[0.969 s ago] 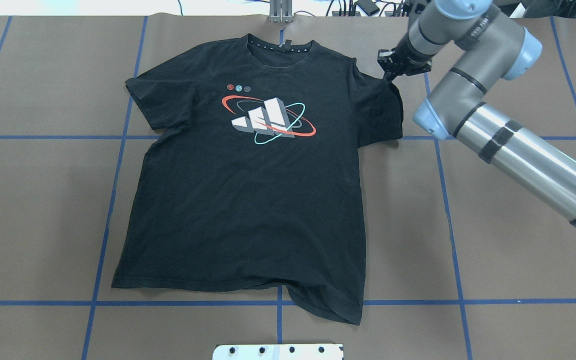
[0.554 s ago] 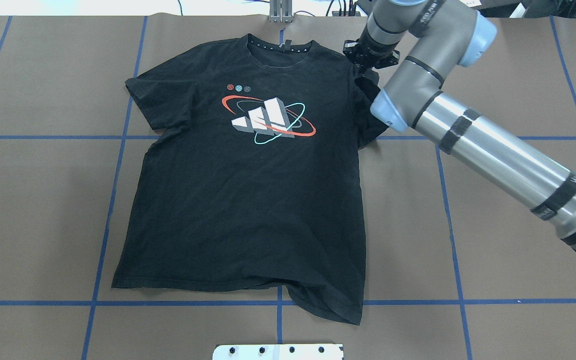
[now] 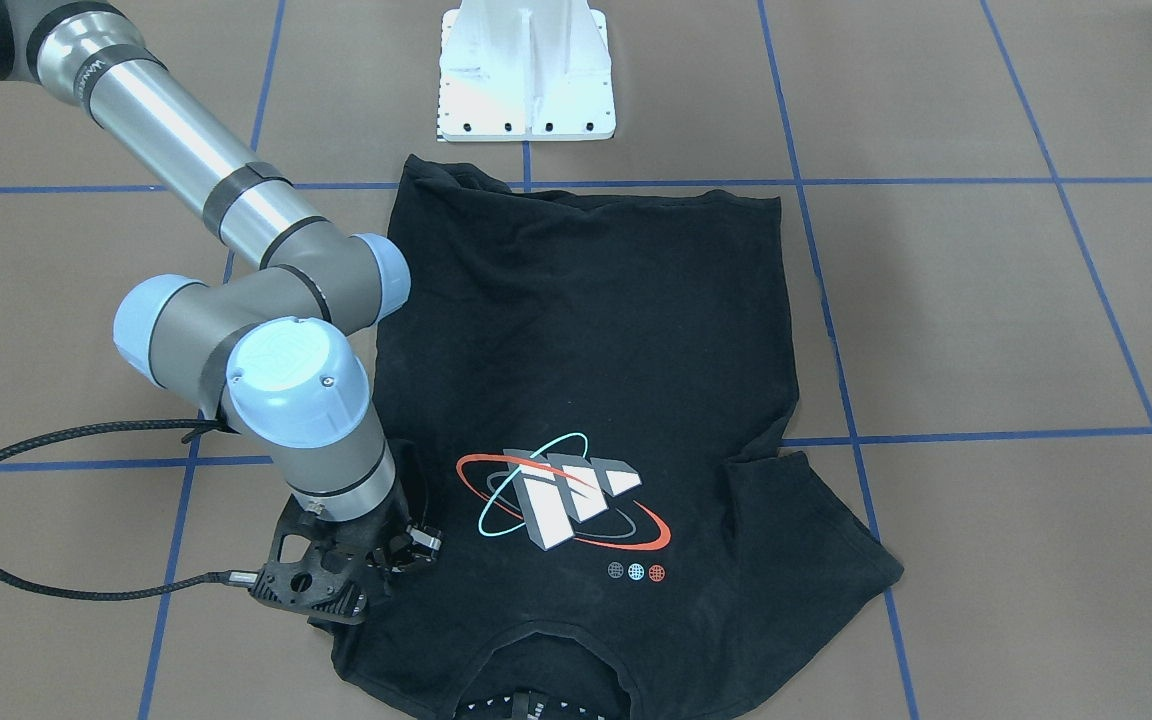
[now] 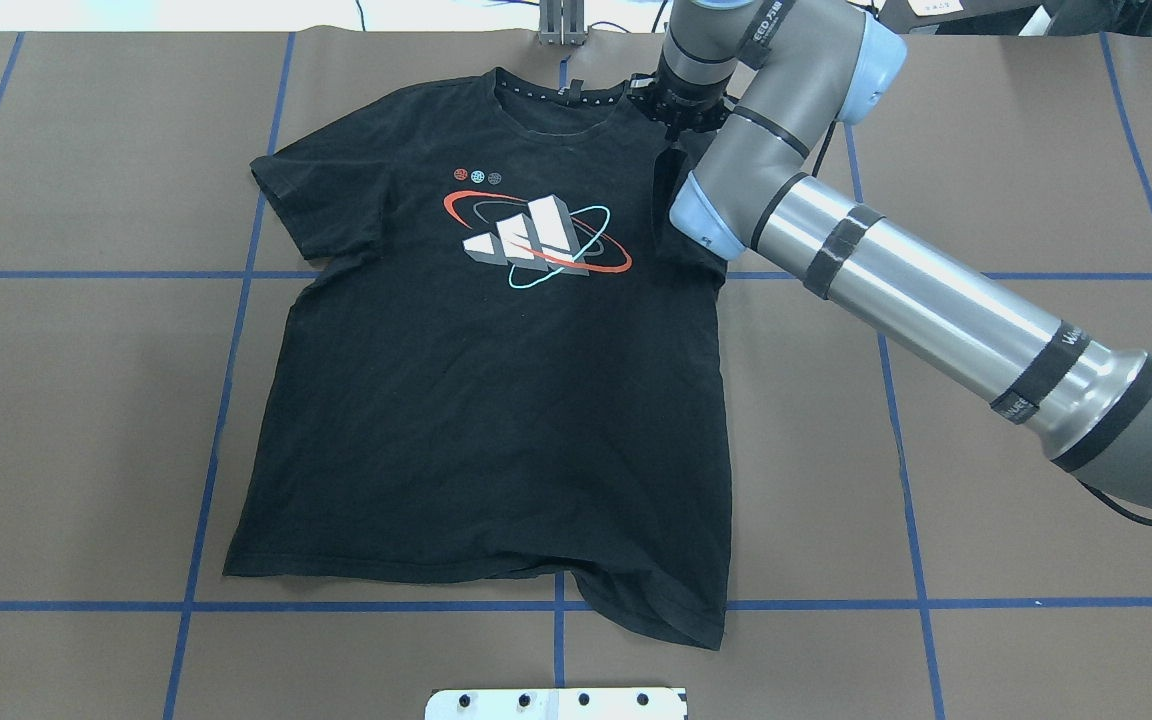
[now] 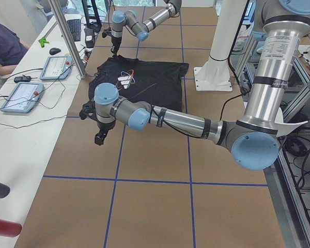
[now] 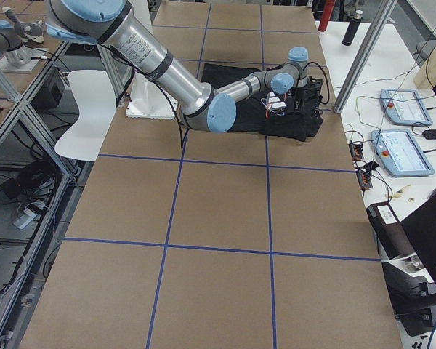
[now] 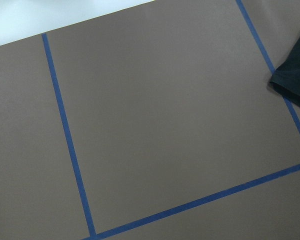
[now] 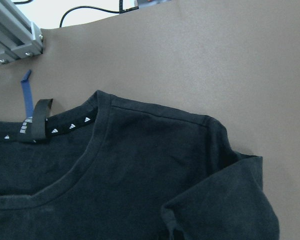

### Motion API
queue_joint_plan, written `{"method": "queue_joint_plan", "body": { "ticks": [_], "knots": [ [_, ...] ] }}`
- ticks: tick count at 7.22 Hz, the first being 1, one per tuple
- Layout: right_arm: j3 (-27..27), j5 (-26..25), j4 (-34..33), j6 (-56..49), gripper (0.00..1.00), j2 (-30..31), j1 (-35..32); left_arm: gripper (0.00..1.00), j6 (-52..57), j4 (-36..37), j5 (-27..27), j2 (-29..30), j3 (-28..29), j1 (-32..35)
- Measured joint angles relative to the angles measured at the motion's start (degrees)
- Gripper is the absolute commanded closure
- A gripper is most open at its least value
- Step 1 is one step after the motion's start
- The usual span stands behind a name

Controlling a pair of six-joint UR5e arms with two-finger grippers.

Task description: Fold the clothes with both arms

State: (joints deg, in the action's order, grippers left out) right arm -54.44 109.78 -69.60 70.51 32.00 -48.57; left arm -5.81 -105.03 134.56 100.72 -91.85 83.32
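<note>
The black short-sleeved T-shirt (image 4: 496, 420) lies front-up in the middle of the brown paper-covered bench (image 4: 1036, 500). Its collar sits at the top of the overhead view, and its grey block logo ringed by red and teal ellipses (image 4: 536, 240) is in plain sight. The sleeve at upper left (image 4: 301, 195) is spread flat. The one at upper right is doubled inward over the shoulder, and most of it is hidden under the silver-grey right arm (image 4: 916, 300). The hem is rumpled at lower right (image 4: 656, 610).

The black right end effector (image 3: 416, 545) is low over that folded sleeve, and cloth rises to it in a small peak, so it reads as pinched on the shirt (its fingers are largely masked by the wrist). The wrist view shows no fingers.

The left arm (image 5: 181, 121) reaches over bare bench, apart from the shirt. Its left end effector (image 5: 99, 135) appears only in the side view, too small to tell its state.

Blue tape lines (image 4: 896, 400) grid the bench. The white pedestal base (image 3: 526, 80) is cut off at the frame edge.
</note>
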Motion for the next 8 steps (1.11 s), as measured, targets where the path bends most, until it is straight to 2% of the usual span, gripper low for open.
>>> {"method": "queue_joint_plan", "body": {
  "ticks": [4,5,6,7,8],
  "knots": [
    [3.0,-2.6,0.3,1.0,1.0,-2.8,2.4,0.0,0.0,0.0,0.0,-0.1,0.1,0.0],
    [3.0,-2.9,0.4,1.0,0.9,-2.8,2.8,0.0,0.0,0.0,0.0,-0.1,0.1,0.0],
    [3.0,-3.1,0.4,1.0,0.23,-2.9,2.9,0.0,0.0,0.0,0.0,-0.1,0.1,0.0],
    [3.0,-3.2,0.5,1.0,0.01,-3.0,3.1,0.0,0.0,0.0,0.1,-0.1,0.1,0.0],
    [3.0,-3.7,0.5,1.0,0.01,-3.0,3.3,0.0,0.0,0.0,0.1,0.0,0.1,0.0]
  ]
}}
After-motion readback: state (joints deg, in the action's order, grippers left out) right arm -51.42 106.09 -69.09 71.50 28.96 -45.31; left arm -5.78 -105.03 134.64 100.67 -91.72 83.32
